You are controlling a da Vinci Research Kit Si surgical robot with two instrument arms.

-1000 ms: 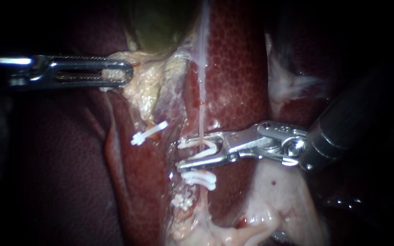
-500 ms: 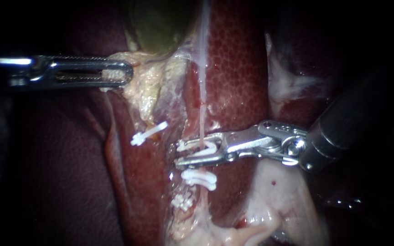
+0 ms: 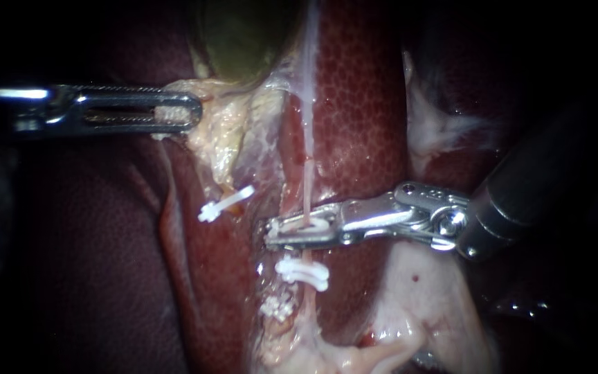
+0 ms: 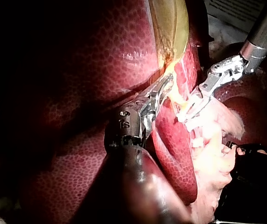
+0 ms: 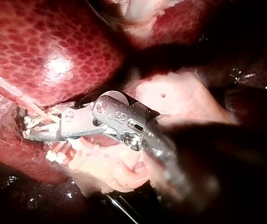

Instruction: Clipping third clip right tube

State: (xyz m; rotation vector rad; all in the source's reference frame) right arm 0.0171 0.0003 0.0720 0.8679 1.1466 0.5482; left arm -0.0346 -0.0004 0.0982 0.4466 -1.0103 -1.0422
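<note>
**Endoscope view.** The left instrument (image 3: 189,111) comes in from 9 o'clock. Its slotted steel jaws are clamped flat on ragged, pale yellow tissue just below the green gallbladder (image 3: 243,34) at 12 o'clock. I judge this hold keeps the strands stretched and spread apart. The right tube (image 3: 306,183), a thin, glossy pink strand, runs from 12 o'clock down over the mottled liver (image 3: 365,104) to the centre. There the right instrument (image 3: 271,235), coming in from 3 o'clock, has its jaws squeezed nearly together on a white plastic clip (image 3: 313,225) that straddles the tube. Toward 6 o'clock on the same tube sit two seated clips (image 3: 302,272), side by side; further down, a white cluster sits on a separate stump beside the tube. A separate clip (image 3: 226,203) lies toward 9 o'clock.

**Left wrist view.** The left instrument (image 4: 167,86) grips yellowish tissue ahead of it, with its jaws closed on that tissue. Beyond it, the right instrument (image 4: 188,114) crosses the strand.

**Right wrist view.** The right instrument (image 5: 30,131) lies crosswise to the right tube (image 5: 10,91). The white plastic clip (image 5: 33,122) is pinched between its jaws, and the seated clips are just beside them.
</note>
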